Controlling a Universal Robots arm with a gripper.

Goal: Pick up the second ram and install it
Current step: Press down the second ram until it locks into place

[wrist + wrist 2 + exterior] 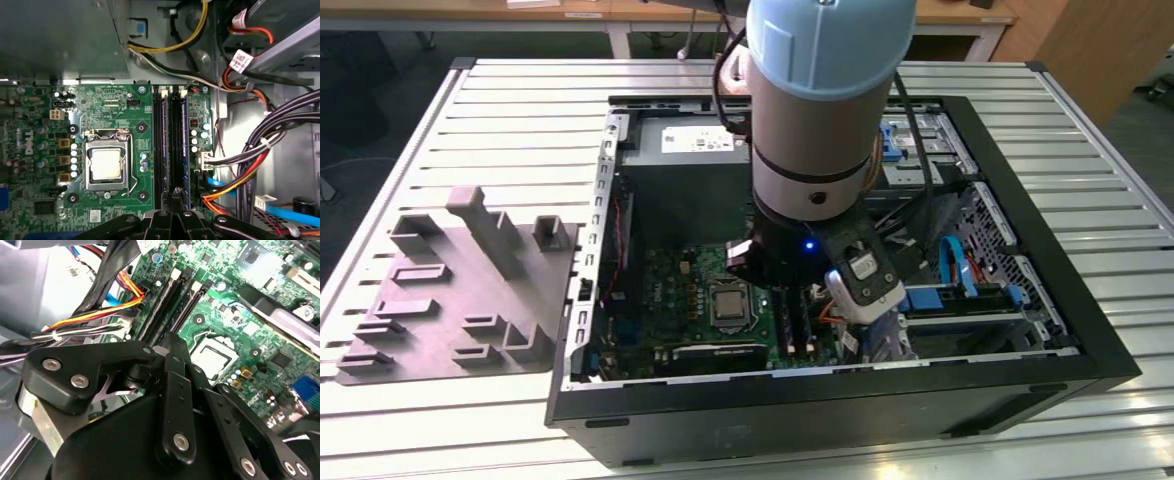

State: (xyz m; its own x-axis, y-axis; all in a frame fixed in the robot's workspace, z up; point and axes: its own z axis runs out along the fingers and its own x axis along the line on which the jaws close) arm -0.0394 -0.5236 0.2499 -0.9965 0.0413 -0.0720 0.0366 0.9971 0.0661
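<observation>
Beside the CPU socket (106,164), the second ram (183,150) stands on edge in its motherboard slot, light, stiff and fragile, best taken by its long top edge. The gripper (175,197) hangs directly over it, fingers together.

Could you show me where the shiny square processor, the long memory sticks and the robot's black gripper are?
Shiny square silver processor (106,164), first wrist view: middle of its metal lid.
Long dark memory sticks in black slots (172,145), first wrist view: midway along them.
Black metal gripper (175,194), first wrist view: its tip over the slots.
</observation>
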